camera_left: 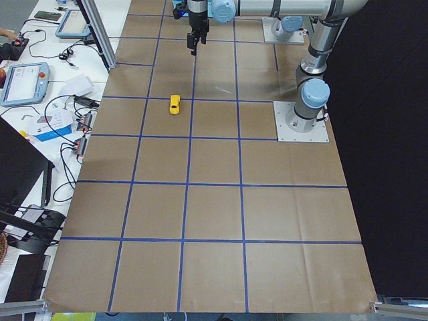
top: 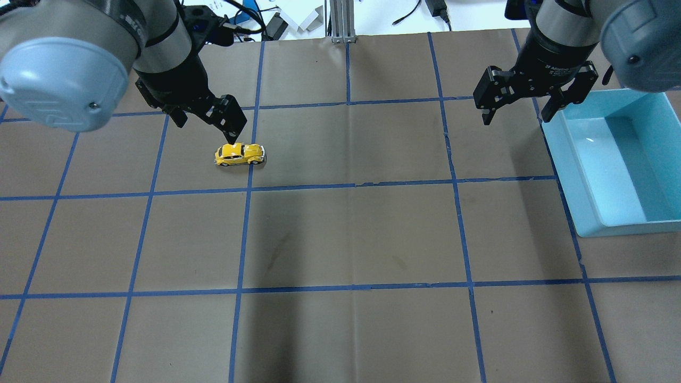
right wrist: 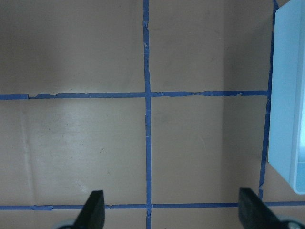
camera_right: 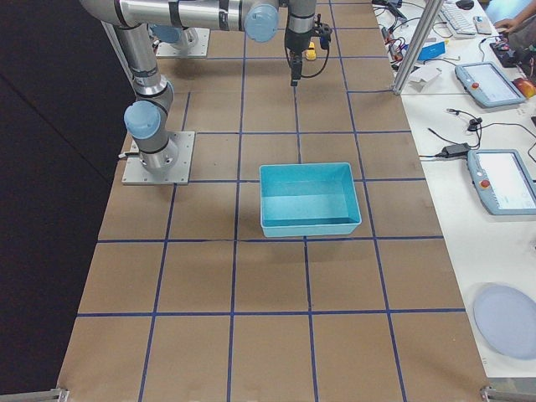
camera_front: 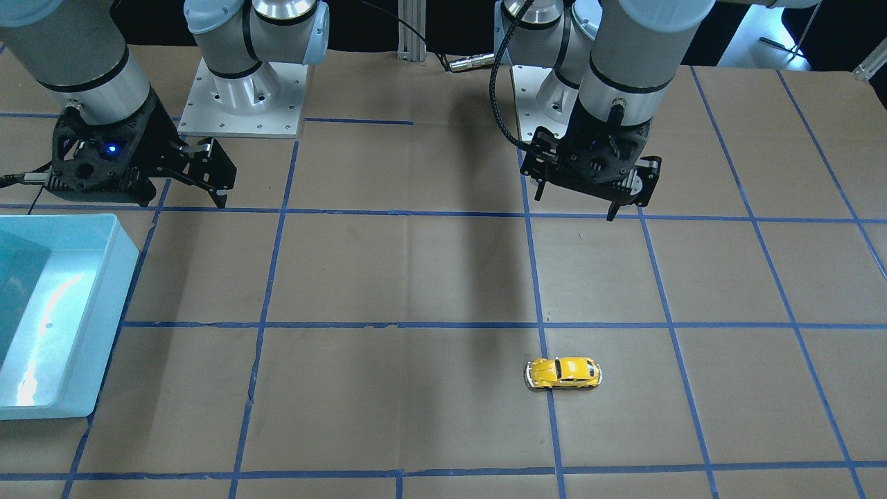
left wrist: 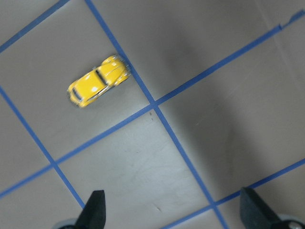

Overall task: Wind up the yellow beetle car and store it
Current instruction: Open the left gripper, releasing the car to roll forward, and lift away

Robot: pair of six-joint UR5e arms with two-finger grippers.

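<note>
Field notes, both arms: I log silver-grey tube arms (camera_front: 630, 48) with black ring seams and pale blue round joint caps (top: 53, 80). The left gripper (camera_front: 575, 204) and right gripper (top: 516, 118) are black and angular. A black ribbed cable (camera_front: 493, 97) sits at the left wrist's 9 o'clock. There is a blue light (camera_front: 109, 147) on the right wrist. The square silver base plate (camera_front: 277, 118) has screws along its edge.

The car (top: 239, 153) is sitting on the counter (top: 340, 239) toward the robot's left, the bin (top: 617, 229) lying well apart at its right.

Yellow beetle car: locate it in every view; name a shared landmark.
Front-facing: yellow beetle car low, right of centre.
Overhead: upper left.
Exterior left: upper left.
Exterior right: top centre, partly hidden.
Left wrist: upper left.
Right wrist: absent.
Landmark: blue tape line at its end.
</note>
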